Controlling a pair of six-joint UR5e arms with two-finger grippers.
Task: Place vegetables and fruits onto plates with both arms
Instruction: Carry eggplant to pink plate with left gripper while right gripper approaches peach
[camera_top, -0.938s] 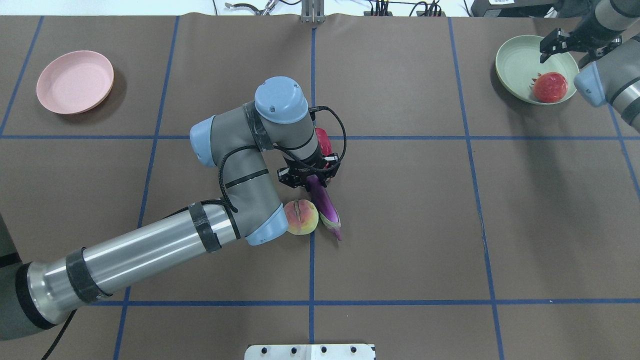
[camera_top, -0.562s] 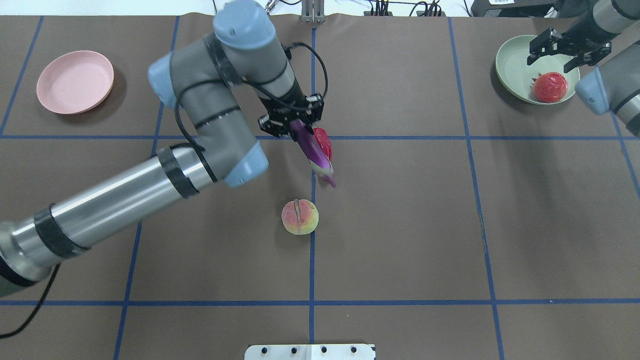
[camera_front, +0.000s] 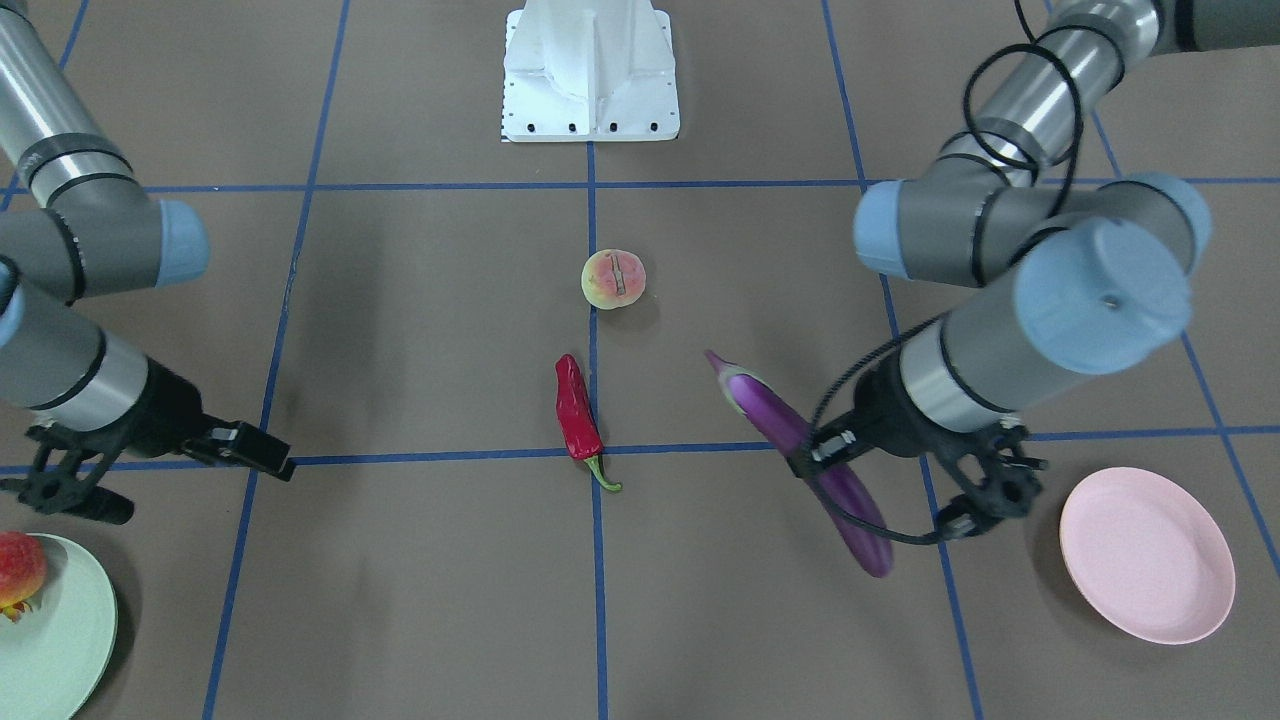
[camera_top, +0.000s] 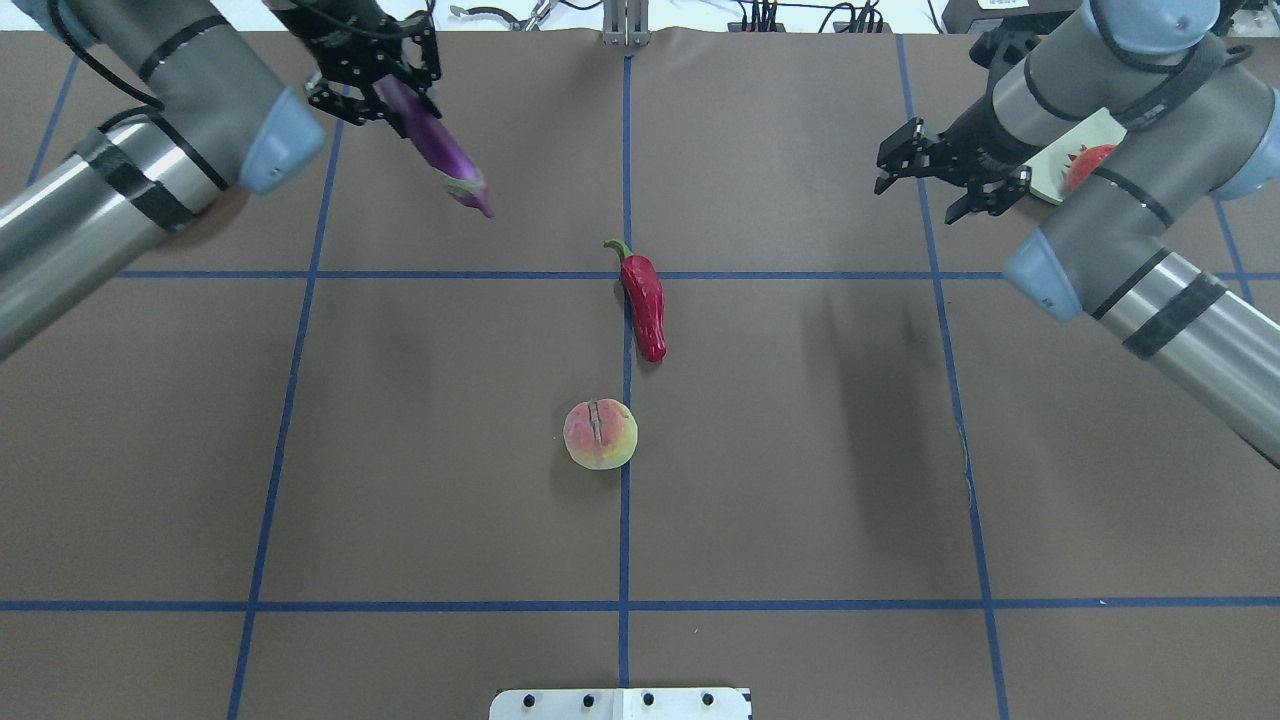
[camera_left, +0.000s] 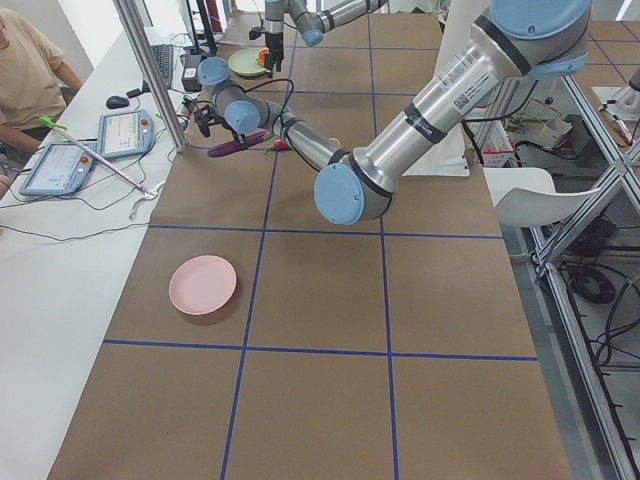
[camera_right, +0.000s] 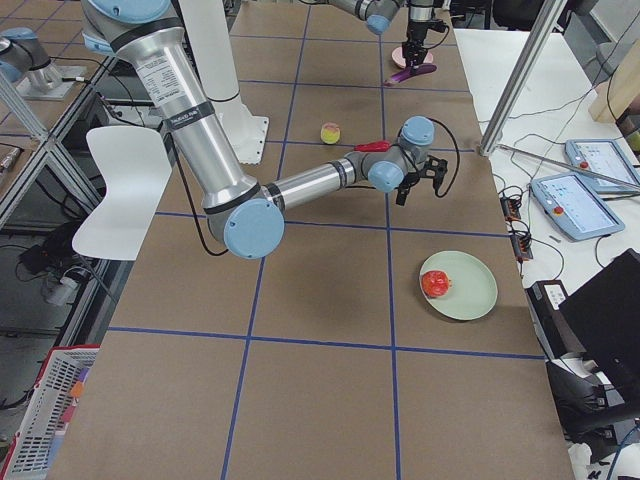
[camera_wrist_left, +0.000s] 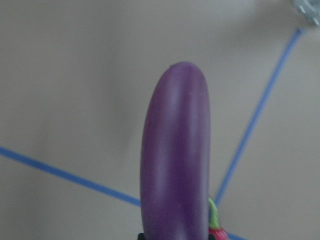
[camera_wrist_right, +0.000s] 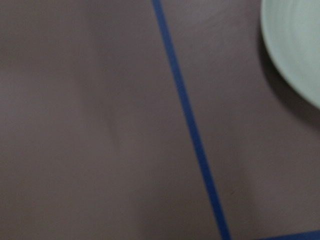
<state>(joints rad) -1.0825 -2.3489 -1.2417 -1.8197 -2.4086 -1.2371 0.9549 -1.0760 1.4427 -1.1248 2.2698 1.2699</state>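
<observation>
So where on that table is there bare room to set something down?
The pink plate is bare; the green plate has room beside the bumpy fruit. Open table lies between the peach and the white base. The centre line is crowded: chili pepper, then peach. The left gripper holds the eggplant aloft.

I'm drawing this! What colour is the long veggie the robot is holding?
Glossy purple. The eggplant shows best in the exterior front-facing view.

Seen from behind the robot, your chili (camera_top: 645, 300) lies in the middle of the tabletop (camera_top: 800, 500), the peach (camera_top: 600, 434) at its 6 o'clock, the eggplant (camera_top: 440, 150) aloft at 10, one plate (camera_front: 1145, 555) farther out at 9, and the bumpy fruit (camera_right: 434, 284) on the other plate (camera_right: 478, 290) at 2.
</observation>
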